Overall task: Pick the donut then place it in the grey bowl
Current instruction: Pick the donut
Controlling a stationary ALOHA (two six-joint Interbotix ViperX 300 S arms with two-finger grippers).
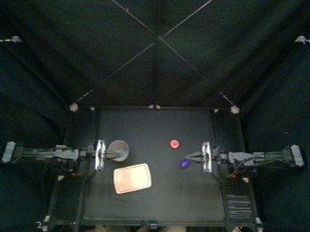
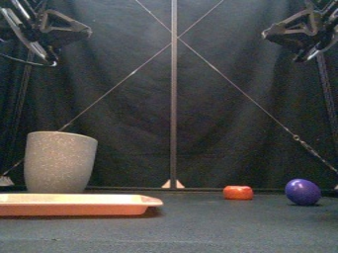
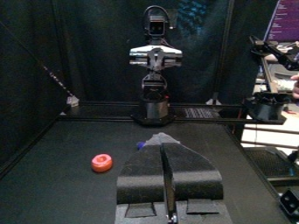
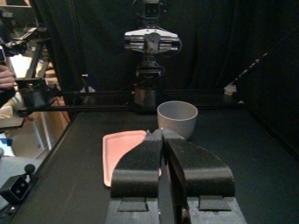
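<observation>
Top view: red donut on counter, well apart from grey bowl; left claw and right claw at opposite sides, both pressed together.

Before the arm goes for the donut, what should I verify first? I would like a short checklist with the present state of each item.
1. Donut lies free, nothing touching it: ok.
2. Grey bowl stands upright, mouth up: ok.
3. Grey bowl is empty inside: cannot tell.
4. Left gripper open for a grasp: not ok, jaws shut.
5. Right gripper open for a grasp: not ok, jaws shut.
6. Purple toy lies apart from the donut: ok.
</observation>
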